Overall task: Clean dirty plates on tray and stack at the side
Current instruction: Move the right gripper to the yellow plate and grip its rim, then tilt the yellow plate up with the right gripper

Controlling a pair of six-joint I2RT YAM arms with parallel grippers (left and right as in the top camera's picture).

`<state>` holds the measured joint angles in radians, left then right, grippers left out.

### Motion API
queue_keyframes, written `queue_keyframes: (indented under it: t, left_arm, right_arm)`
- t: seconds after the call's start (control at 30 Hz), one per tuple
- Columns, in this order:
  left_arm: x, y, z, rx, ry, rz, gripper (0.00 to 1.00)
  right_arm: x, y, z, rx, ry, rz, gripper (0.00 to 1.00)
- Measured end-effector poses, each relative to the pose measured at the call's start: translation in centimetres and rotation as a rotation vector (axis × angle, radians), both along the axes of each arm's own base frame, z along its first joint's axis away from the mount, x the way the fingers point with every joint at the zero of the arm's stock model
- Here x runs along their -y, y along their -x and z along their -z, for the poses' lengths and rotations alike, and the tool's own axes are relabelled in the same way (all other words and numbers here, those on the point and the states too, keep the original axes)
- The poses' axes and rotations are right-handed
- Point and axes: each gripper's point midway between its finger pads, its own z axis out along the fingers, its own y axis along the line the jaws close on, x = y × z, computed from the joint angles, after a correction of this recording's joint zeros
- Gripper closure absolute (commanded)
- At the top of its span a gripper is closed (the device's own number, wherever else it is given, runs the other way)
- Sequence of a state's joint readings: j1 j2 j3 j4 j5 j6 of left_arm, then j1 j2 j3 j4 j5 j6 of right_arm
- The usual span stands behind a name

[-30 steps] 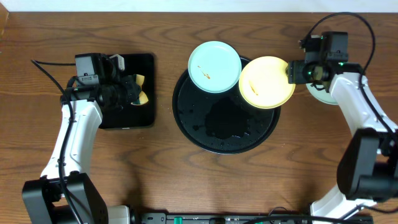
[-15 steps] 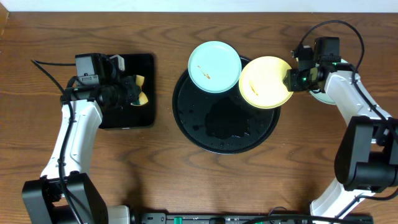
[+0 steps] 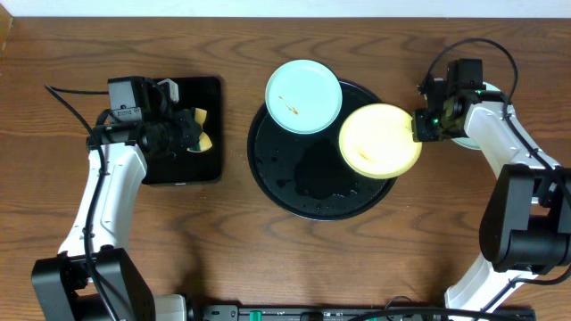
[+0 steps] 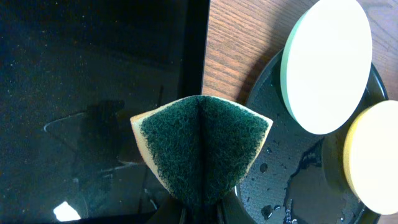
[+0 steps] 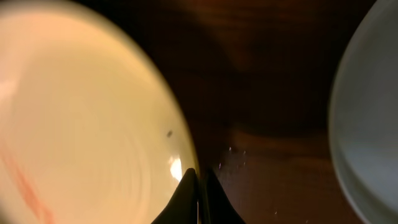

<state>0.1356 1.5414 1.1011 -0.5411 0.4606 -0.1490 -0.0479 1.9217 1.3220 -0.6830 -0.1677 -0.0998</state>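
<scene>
The main risk is at the right gripper (image 3: pixel 421 125). Its 2 fingers are pressed together on the thin rim of the yellow plate (image 3: pixel 379 141), at the plate's right edge, and the tray still supports the plate. The plate is smooth and glossy, so I think it can turn in this small pinch or slide out and fall on the tray (image 3: pixel 312 194) once it is lifted. If it swings to the upper left, it can also hit the mint plate (image 3: pixel 303 96), which is just beside it.

The yellow plate is over the right side of the tray and passes a little over the tray's rim. The mint plate sits on the upper left rim of the tray. A third plate (image 3: pixel 461 138) lies on the table (image 3: pixel 268 267) right of the tray, mostly hidden under the right arm.

The left gripper (image 3: pixel 192 132) is well left of the tray, over the small tray (image 3: pixel 192 169). It is closed on a sponge (image 4: pixel 202 146), which is folded in 2. A folded sponge pushes back, so it may spring out if the grip loosens.

All 3 plates are round, shallow and hard. The mint plate has small orange specks, and the yellow plate shows a faint reddish streak. The tray is black, round, shiny and wet with drops. The sponge has a rough dark green face and a soft yellow body.
</scene>
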Motion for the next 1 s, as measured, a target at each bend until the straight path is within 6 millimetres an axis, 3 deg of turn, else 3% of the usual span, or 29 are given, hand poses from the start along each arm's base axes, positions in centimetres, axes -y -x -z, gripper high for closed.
queue_keyframes:
  t: [0.2, 0.4, 0.5, 0.77, 1.0]
  left_arm:
    - [0.0, 0.0, 0.0, -0.001, 0.0, 0.0, 0.92]
    - [-0.1, 0.3, 0.2, -0.013, -0.01, 0.005, 0.92]
    - [-0.7, 0.9, 0.7, -0.039, -0.052, 0.003, 0.92]
    - [-2.0, 1.0, 1.2, -0.034, -0.162, 0.032, 0.92]
    - [-2.4, 0.5, 1.1, -0.01, -0.195, 0.046, 0.92]
  right_arm:
    - [-0.5, 1.7, -1.0, -0.046, -0.028, 0.032, 0.99]
    - [-1.3, 4.4, -5.4, -0.069, -0.052, 0.164, 0.99]
    - [-2.2, 5.5, -6.3, -0.089, -0.048, 0.214, 0.99]
    - [-6.5, 6.9, -4.1, -0.099, 0.037, 0.205, 0.99]
    - [-7.9, 8.3, -2.6, -0.116, 0.075, 0.234, 0.99]
